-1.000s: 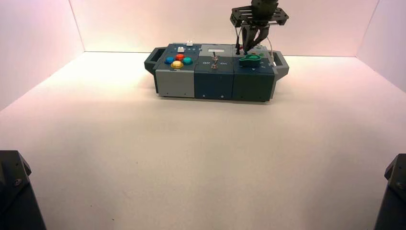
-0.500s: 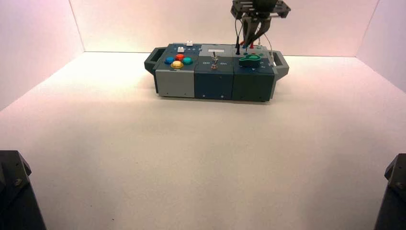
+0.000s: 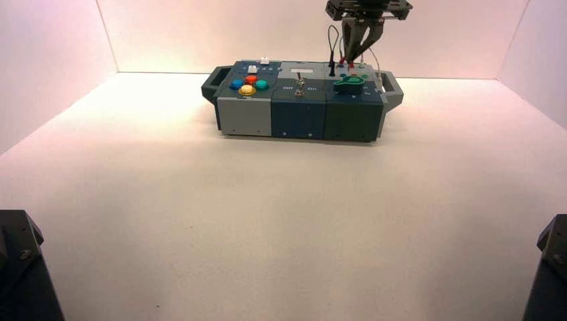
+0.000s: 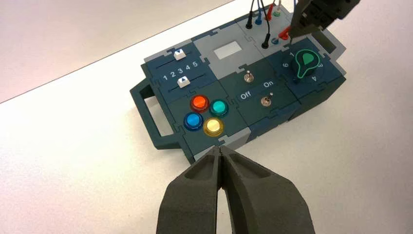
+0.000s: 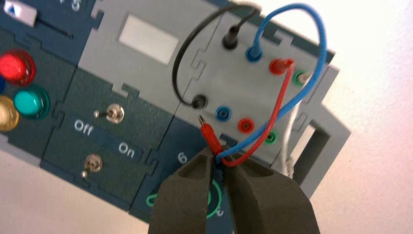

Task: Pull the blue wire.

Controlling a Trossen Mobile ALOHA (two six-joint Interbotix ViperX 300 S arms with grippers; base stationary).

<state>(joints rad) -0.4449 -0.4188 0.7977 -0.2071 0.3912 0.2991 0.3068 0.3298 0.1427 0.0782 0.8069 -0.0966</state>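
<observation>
- High view: box [image 3: 301, 110] sits at far side of table [image 3: 267, 221], a bit R of ctr.
- High view: R grip [image 3: 350, 63] is over box's far R part, fingers together, w/ red plug [image 3: 351, 65] just by tips.
- High view: L arm [image 3: 27, 267] is parked near L; part of R arm [image 3: 545, 267] shows near R.
- High view: 4 btns [image 3: 249, 85] (red, blue, green, yellow) on box's L part; 2 toggle switches [image 3: 299, 85] mid; green knob [image 3: 349, 84] near R.
- L wrist view: L grip [image 4: 219, 150] is shut, nothing in it. Whole box top shows beyond, incl. 2 white sliders [image 4: 181, 68] by nos. 1-5.
- R wrist view: R grip closed on blue wire [image 5: 319, 48] at its loose end; red wire [image 5: 280, 105] pinched w/ it, its metal-tipped plug poking out past fingers.
- R wrist view: blue wire arches up in loop, other end's blue plug [image 5: 253, 52] in far row of sockets, btwn black plug [image 5: 230, 40] & red one.
- R wrist view: blue socket [image 5: 223, 113] & red socket [image 5: 245, 125] in near row are bare; dark wire [image 5: 179, 63] links both rows; white wire [image 5: 292, 117] runs from far row, passing green socket [image 5: 270, 137].
</observation>
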